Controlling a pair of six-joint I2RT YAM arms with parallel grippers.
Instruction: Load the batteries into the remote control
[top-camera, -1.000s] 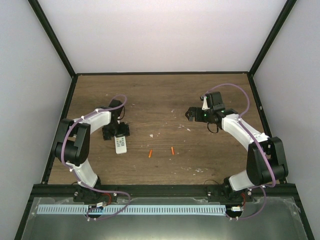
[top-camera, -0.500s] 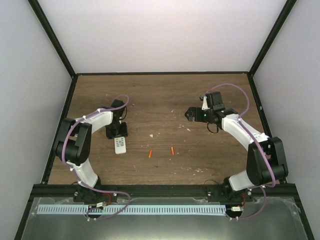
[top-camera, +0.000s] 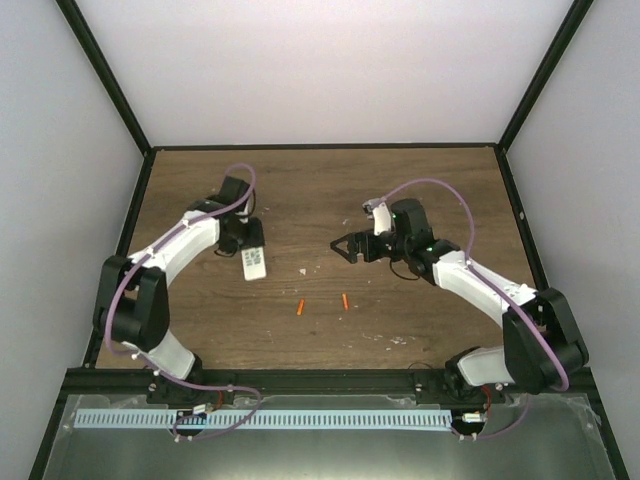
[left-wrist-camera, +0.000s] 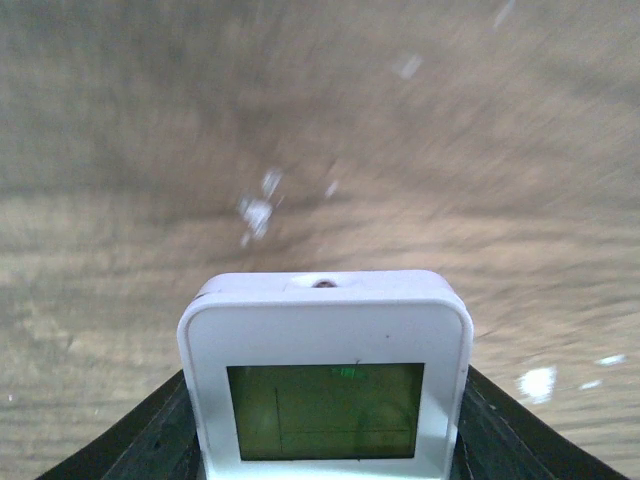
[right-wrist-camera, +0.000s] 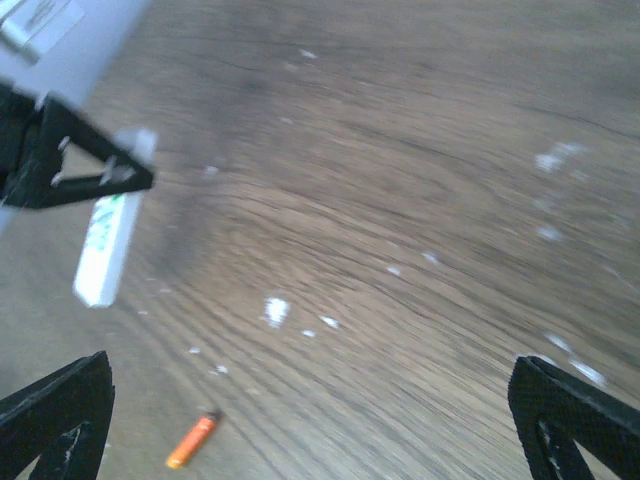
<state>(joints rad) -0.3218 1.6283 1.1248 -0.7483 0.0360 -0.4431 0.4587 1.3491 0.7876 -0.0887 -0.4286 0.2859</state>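
Observation:
The white remote control (top-camera: 255, 264) is clamped between the black fingers (left-wrist-camera: 150, 440) of my left gripper (top-camera: 248, 250), which is shut on it. In the left wrist view its pale green screen (left-wrist-camera: 325, 410) faces the camera and the top edge points away. The right wrist view shows the remote control (right-wrist-camera: 108, 245) hanging a little above the wood, tilted. Two orange batteries (top-camera: 299, 307) (top-camera: 345, 301) lie on the table near the middle; one battery (right-wrist-camera: 192, 440) shows in the right wrist view. My right gripper (top-camera: 345, 248) hovers open beyond them, with nothing between its fingertips (right-wrist-camera: 55, 415).
The brown wooden table (top-camera: 320, 190) carries small white flecks (right-wrist-camera: 276, 310). Black frame posts and pale walls close off the left, back and right sides. The arm bases sit at the near edge.
My left gripper closed on the remote and carried it up and away from the near edge. My right arm swung left toward the table's middle, still open.

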